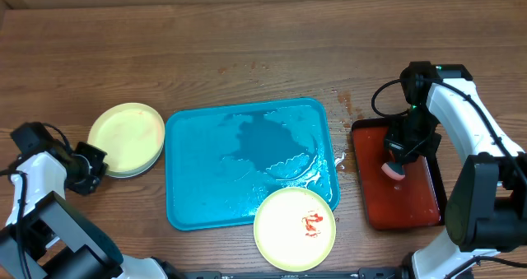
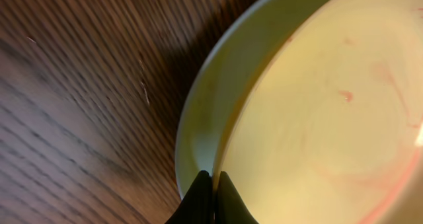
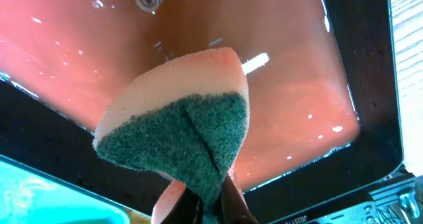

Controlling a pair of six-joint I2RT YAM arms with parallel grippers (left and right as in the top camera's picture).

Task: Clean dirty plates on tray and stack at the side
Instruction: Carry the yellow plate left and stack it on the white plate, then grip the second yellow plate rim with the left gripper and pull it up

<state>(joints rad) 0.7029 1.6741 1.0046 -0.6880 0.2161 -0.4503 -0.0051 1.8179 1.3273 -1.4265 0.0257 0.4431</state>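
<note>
The turquoise tray (image 1: 206,172) lies mid-table, wet and bare. A lime-rimmed plate with a red sauce smear (image 1: 295,228) overlaps the tray's front right corner. A lime-rimmed cream plate (image 1: 126,137) sits on the wood left of the tray, with another plate's edge showing under it. My left gripper (image 1: 97,162) is empty beside this plate's rim; in the left wrist view the jaws (image 2: 213,184) are by the rim of the plate (image 2: 317,105), which shows faint pink streaks. My right gripper (image 1: 397,157) is shut on a sponge (image 3: 178,131), green scrub side and pink foam, over the dark red tray (image 1: 412,198).
The dark red black-rimmed tray (image 3: 291,72) at the right holds reddish liquid. Drops and specks lie on the wood (image 1: 344,106) between the two trays. The right arm's cable loops above the red tray.
</note>
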